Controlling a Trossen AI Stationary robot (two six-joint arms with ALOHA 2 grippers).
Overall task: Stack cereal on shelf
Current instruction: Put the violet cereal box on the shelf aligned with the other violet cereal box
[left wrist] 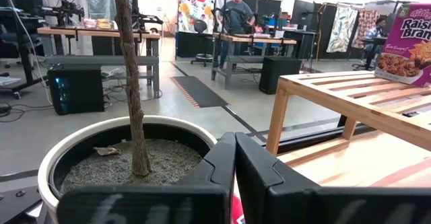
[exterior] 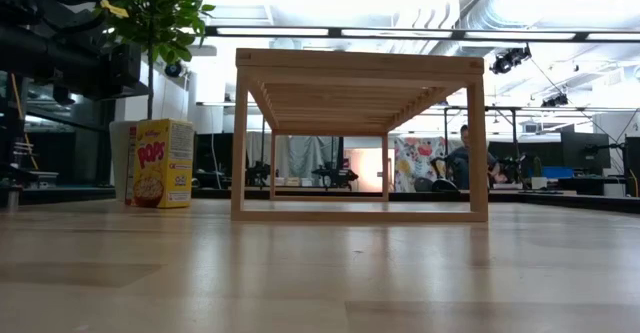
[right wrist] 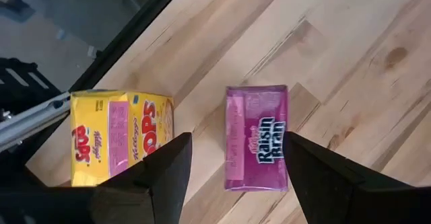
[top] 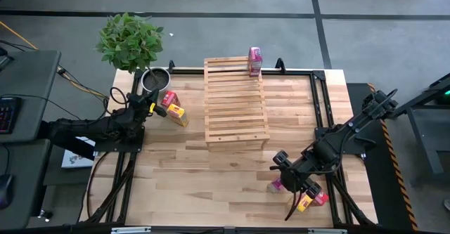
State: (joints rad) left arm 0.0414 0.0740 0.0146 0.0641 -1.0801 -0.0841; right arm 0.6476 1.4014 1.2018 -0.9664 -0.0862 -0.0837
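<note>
The slatted wooden shelf [top: 235, 102] [exterior: 360, 133] stands mid-table. One pink cereal box [top: 254, 60] [left wrist: 407, 42] stands upright on its far right corner. A red box [top: 169, 99] and a yellow box [top: 176, 114] [exterior: 160, 163] sit left of the shelf, just past my left gripper [top: 150, 107] [left wrist: 234, 173], which is shut and faces the plant pot. At the near right, my right gripper [top: 281, 178] [right wrist: 236, 177] is open and points down over a pink box [top: 277, 186] [right wrist: 256, 146] standing upright, one finger on each side of it. A yellow box [right wrist: 121, 140] [top: 304, 204] and a red box [top: 320, 198] are beside it.
A potted plant [top: 131, 41] in a white pot [left wrist: 128, 160] stands at the table's far left corner, right before my left gripper. A black frame [top: 320, 100] borders the table. Bare wood lies between the shelf and the near edge. People sit at benches in the room behind.
</note>
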